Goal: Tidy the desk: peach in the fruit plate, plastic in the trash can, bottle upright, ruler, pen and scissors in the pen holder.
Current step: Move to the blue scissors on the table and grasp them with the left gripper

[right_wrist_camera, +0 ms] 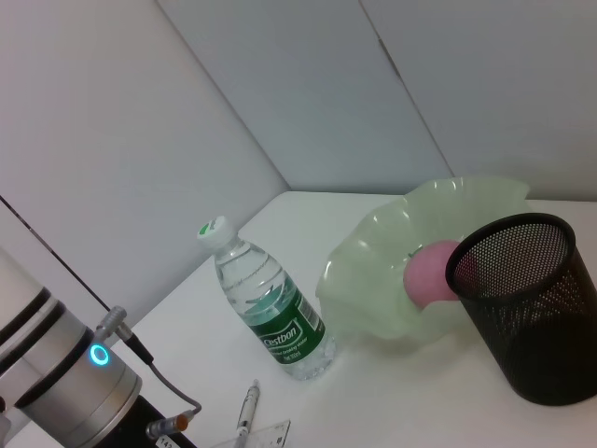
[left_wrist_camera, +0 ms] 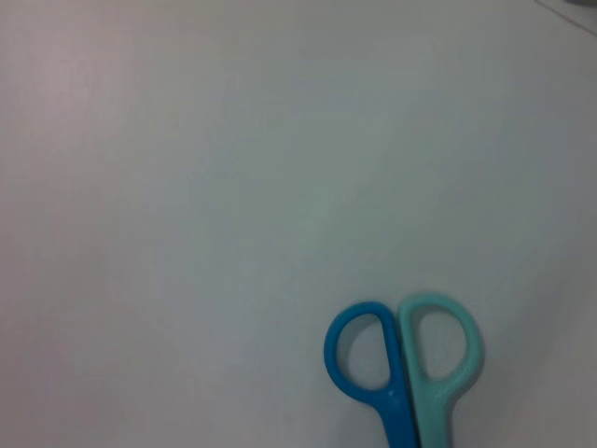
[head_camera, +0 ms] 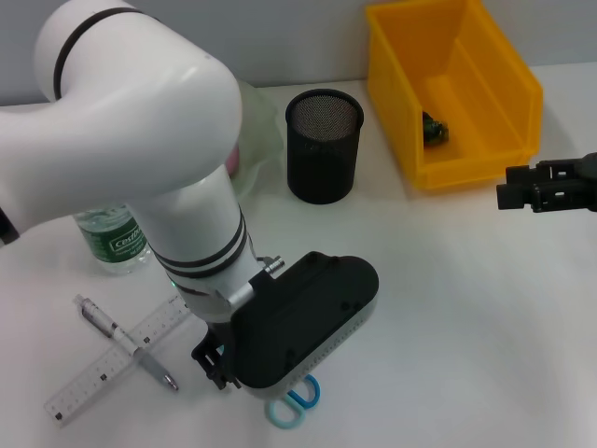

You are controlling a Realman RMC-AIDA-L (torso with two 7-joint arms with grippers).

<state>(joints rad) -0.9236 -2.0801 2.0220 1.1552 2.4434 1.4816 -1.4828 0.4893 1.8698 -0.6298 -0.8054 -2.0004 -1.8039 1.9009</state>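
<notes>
My left gripper (head_camera: 298, 322) hangs low over the front of the desk, right above the scissors (head_camera: 297, 403). Only their blue and teal handles (left_wrist_camera: 406, 369) show, lying flat on the desk. To the left a grey pen (head_camera: 126, 341) lies across a clear ruler (head_camera: 117, 359). The bottle (head_camera: 112, 238) stands upright behind them. A pink peach (right_wrist_camera: 431, 275) rests in the pale green fruit plate (right_wrist_camera: 373, 280). The black mesh pen holder (head_camera: 323, 145) stands beside it. A dark bit of plastic (head_camera: 434, 131) lies in the yellow trash can (head_camera: 457, 89). My right gripper (head_camera: 522, 187) hovers at the right edge.
My bulky white left arm (head_camera: 140, 121) hides most of the fruit plate and the back left of the desk in the head view. Bare white desk (head_camera: 448, 327) spreads over the front right.
</notes>
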